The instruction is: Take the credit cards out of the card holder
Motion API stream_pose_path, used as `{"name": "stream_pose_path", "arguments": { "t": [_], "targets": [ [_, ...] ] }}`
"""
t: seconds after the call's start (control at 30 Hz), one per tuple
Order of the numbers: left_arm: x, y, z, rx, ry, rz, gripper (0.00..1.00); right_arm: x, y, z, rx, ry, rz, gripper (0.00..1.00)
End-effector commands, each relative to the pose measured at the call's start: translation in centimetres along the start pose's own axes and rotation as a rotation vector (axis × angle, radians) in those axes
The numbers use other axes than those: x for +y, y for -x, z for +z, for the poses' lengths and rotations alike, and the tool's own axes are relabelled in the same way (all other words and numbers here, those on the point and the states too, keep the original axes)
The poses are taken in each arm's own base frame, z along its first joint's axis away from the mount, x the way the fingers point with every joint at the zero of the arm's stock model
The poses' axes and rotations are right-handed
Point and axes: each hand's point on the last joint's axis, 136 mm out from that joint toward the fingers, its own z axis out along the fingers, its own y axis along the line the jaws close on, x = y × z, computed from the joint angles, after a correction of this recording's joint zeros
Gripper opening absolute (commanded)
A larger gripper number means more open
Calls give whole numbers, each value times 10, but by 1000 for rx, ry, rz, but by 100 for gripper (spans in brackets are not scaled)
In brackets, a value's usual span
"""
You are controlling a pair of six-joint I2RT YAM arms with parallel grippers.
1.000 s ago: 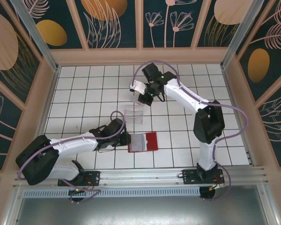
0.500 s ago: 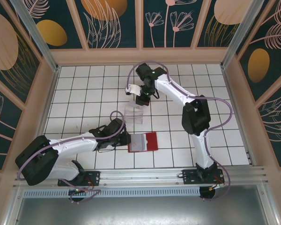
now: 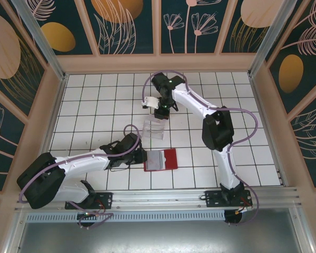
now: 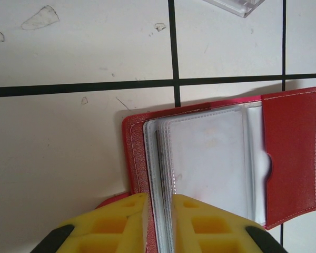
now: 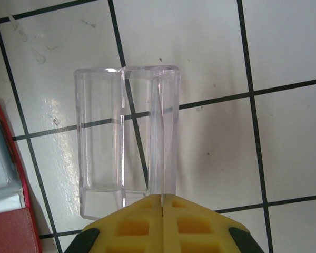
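The small red folding card holder lies open and flat on the white tiled table, close to the near edge and just ahead of the left arm, with its long side running across the table. Its clear sleeves face up, and the whitish plastic credit cards sit inside them, straight ahead of the left gripper. That gripper's yellow fingers are part open over the holder's left edge. So the left arm is the nearer one. The right gripper hangs well apart, farther up the table at the tall clear plastic box, with its fingers pressed together. A card is pinched edge-on between them. To reach the sleeves it would need to come back toward the near edge. The box looks empty.
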Motion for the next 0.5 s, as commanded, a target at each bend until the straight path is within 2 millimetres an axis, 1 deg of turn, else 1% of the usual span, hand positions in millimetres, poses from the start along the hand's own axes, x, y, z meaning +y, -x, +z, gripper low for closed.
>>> {"name": "stream_pose_path", "arguments": {
  "t": [0.0, 0.2, 0.3, 0.47],
  "targets": [
    [4, 0, -2, -6, 19, -7, 20, 7, -2, 6, 48, 30, -12, 0],
    [4, 2, -5, -15, 22, -5, 20, 10, 6, 15, 39, 54, -20, 0],
    [4, 2, -6, -16, 26, -3, 21, 13, 5, 19, 48, 66, -25, 0],
    [3, 3, -5, -16, 27, -1, 20, 9, 0, 21, 74, 50, -32, 0]
  ]
}}
